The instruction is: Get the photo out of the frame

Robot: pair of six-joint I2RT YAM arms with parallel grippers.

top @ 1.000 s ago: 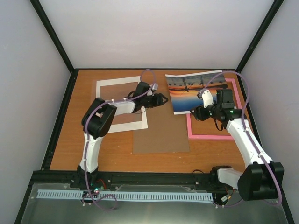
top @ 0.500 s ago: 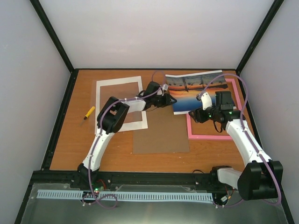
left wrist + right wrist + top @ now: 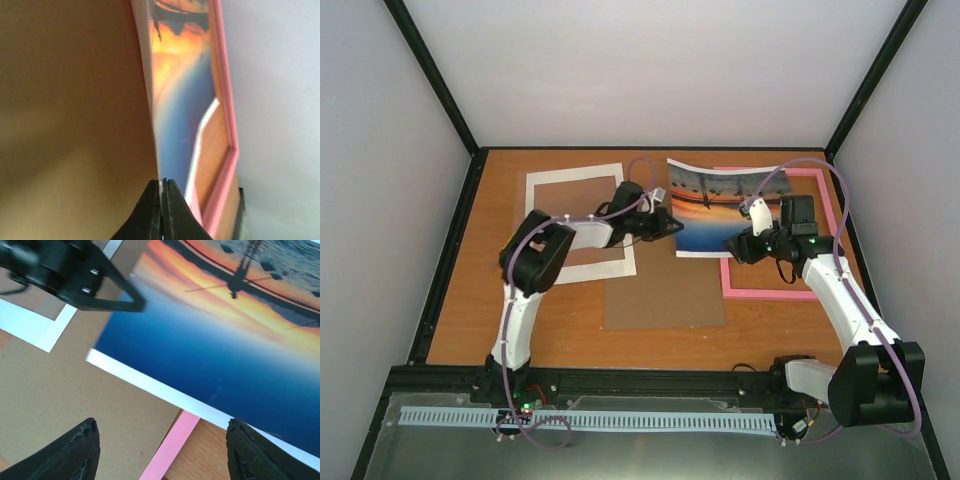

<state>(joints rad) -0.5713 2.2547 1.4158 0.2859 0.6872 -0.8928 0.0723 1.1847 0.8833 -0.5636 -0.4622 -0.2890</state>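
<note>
the photo (image 3: 710,210) was clamped at its left edge by the left gripper (image 3: 161,187), jaws closed, lying half off the frame (image 3: 770,293), with the right gripper (image 3: 161,427) held wide open and empty, so a sideways pull clear was probably needed next.

1. The board (image 3: 665,295) lies flat near the middle of the tabletop (image 3: 470,300).
2. The mat (image 3: 575,177) lies left of and behind the board, its near right corner over the board's left rear part.
3. The frame (image 3: 775,293) lies right of the board, its near left corner just beside the board's right edge.
4. The photo (image 3: 715,205) lies behind and right of the board, across the frame's left side.
5. The left fingers (image 3: 150,210), above the board's rear edge, pinch the photo's left edge.
6. The right fingers (image 3: 75,450) stand apart over the board's right edge.
</note>
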